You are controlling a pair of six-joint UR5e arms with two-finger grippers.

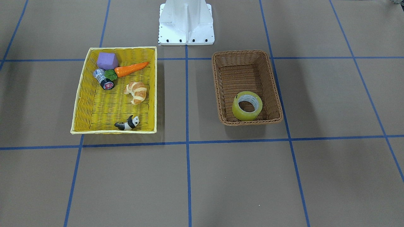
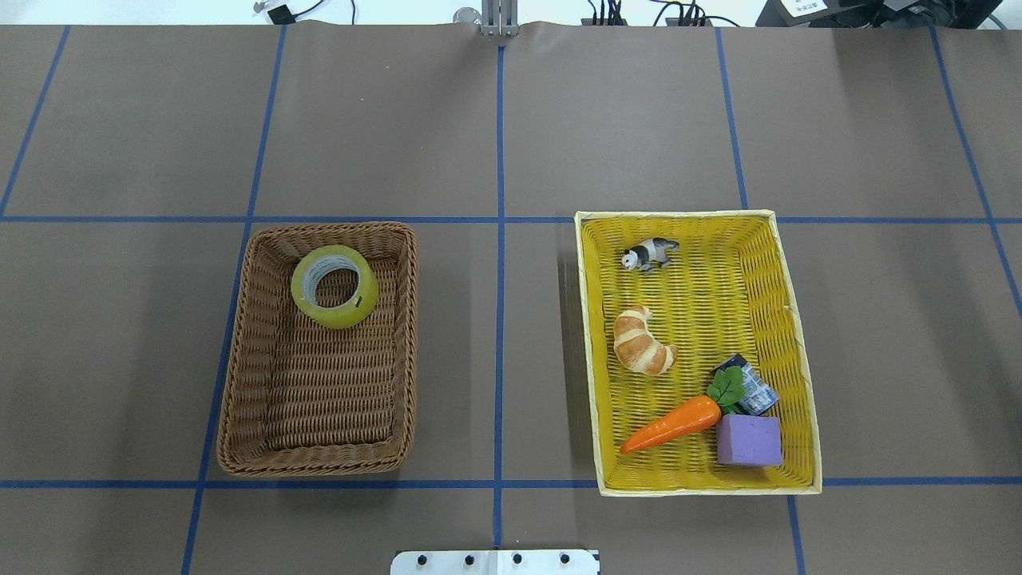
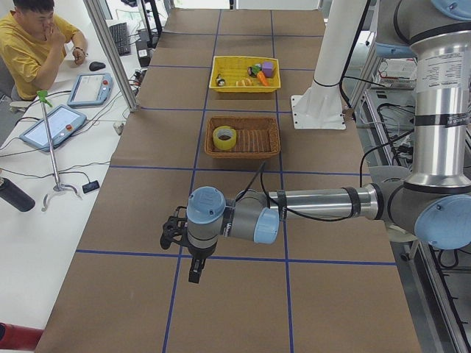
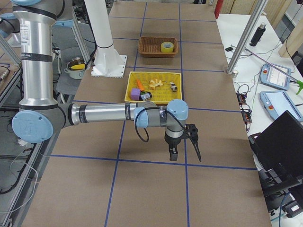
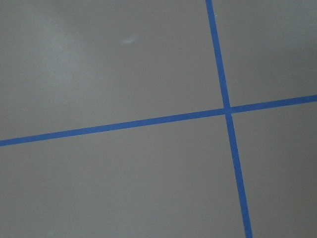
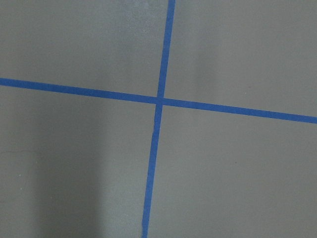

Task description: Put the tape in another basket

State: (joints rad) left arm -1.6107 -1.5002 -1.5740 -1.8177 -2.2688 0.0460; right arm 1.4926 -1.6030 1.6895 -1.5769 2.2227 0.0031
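the wide roll of yellowish translucent packing tape lies flat inside the brown woven wicker basket, centre-left in the overhead view, so i judge the move done. my left tool and right tool hang over the desk, well apart from it. i cannot tell how wide either stands. next calls only for keeping away.

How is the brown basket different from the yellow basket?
The brown basket is dark wicker with rounded corners; the yellow basket is bright with squarer corners. The brown basket looks deeper and narrower; the yellow basket is wider and shallower. The brown basket holds only the tape; the yellow basket holds a panda, croissant, carrot, purple block and small can. Both are woven, rectangular and sit on the table.
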